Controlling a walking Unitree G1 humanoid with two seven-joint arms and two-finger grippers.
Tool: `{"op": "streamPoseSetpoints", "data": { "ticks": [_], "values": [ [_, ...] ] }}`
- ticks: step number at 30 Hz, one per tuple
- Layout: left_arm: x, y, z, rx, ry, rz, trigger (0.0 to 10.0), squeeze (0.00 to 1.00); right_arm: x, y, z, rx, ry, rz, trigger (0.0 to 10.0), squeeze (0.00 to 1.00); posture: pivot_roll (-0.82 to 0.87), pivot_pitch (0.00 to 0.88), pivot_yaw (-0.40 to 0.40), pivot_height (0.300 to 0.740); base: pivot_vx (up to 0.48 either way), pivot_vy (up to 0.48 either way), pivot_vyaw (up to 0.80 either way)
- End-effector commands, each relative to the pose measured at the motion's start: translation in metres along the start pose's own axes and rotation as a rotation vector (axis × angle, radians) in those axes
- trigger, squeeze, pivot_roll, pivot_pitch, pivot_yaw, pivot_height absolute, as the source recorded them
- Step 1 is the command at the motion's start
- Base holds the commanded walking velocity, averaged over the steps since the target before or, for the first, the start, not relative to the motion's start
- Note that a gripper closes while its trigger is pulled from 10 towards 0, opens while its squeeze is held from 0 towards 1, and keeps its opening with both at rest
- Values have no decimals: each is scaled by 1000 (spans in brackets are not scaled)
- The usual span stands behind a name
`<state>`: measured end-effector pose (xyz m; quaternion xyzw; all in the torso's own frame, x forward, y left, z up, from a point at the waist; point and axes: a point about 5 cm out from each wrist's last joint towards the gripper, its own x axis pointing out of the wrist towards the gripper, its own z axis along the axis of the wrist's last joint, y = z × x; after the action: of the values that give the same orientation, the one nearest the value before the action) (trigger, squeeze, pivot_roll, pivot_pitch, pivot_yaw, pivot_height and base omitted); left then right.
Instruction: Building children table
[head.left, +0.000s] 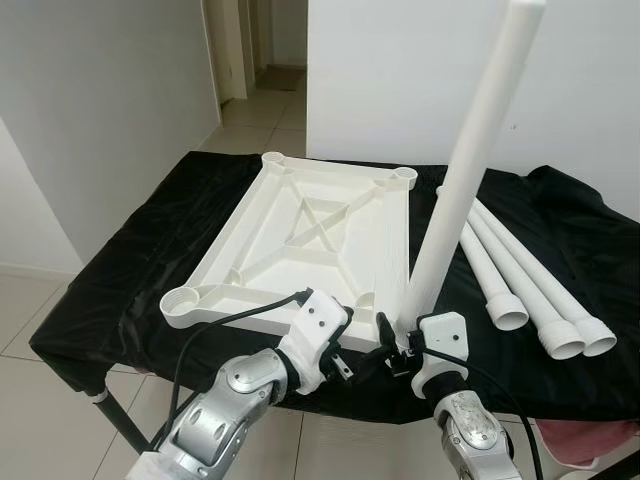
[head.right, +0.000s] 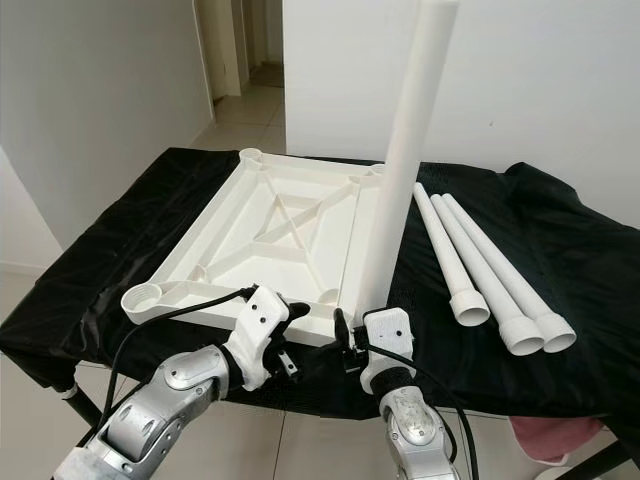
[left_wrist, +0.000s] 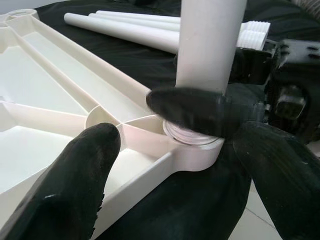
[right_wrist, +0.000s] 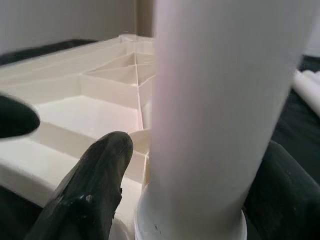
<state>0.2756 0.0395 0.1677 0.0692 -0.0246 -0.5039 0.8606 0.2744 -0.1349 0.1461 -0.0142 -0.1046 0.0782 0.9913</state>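
A black-draped work surface (head.left: 150, 260) is standing on a tiled floor in front of white walls. The white tabletop (head.left: 310, 235) is lying upside down on it, ribs facing up. One white leg (head.left: 465, 170) is standing upright in the near right corner socket (left_wrist: 192, 142). The right gripper (head.left: 398, 345) is open around this leg at its base, one finger (right_wrist: 95, 185) on each side. The left gripper (head.left: 340, 365) is hovering at the tabletop's near edge, fingers (left_wrist: 75, 185) spread apart. Three spare legs (head.left: 525, 275) are lying side by side just right of the tabletop.
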Motion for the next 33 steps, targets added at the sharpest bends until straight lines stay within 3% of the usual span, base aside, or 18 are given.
{"op": "streamPoseSetpoints", "data": {
  "ticks": [1, 4, 9, 11, 14, 18, 25, 33],
  "values": [
    [-1, 0, -1, 5, 12, -1, 10000, 0, 1, -9, 3, 58, -13, -71, 10000, 0, -48, 95, 13, 740, 0, 0, 0],
    [-1, 0, -1, 9, 13, 0, 10000, 0, -1, -17, 2, 125, -11, -145, 10000, 0, -50, 95, 15, 740, 0, 0, 0],
    [-2, 7, -1, 27, 17, 10, 10000, 0, -10, -9, 1, 108, -20, -89, 10000, 0, -53, 94, 15, 740, 0, 0, 0],
    [-3, 21, -3, 52, 39, 45, 10000, 0, -20, -6, -4, 104, 2, -82, 10000, 0, -55, 93, 19, 740, 0, 0, 0],
    [-4, 27, -4, 56, 51, 59, 10000, 0, -23, -6, -7, 107, 15, -84, 10000, 0, -56, 92, 20, 740, 0, 0, 0],
    [-7, 46, -17, 89, 141, 91, 10000, 0, -29, -9, -10, 108, 27, -92, 10000, 0, -70, 91, 37, 740, 0, 0, 0],
    [-8, 41, -35, 80, 222, -1, 10000, 0, -29, -10, -8, 100, 25, -96, 10000, 0, -76, 93, 46, 740, 0, 0, 0],
    [-9, 51, -49, 84, 287, 23, 10000, 0, -28, -8, -8, 100, 23, -94, 10000, 0, -73, 96, 49, 740, 0, 0, 0]
  ]
}}
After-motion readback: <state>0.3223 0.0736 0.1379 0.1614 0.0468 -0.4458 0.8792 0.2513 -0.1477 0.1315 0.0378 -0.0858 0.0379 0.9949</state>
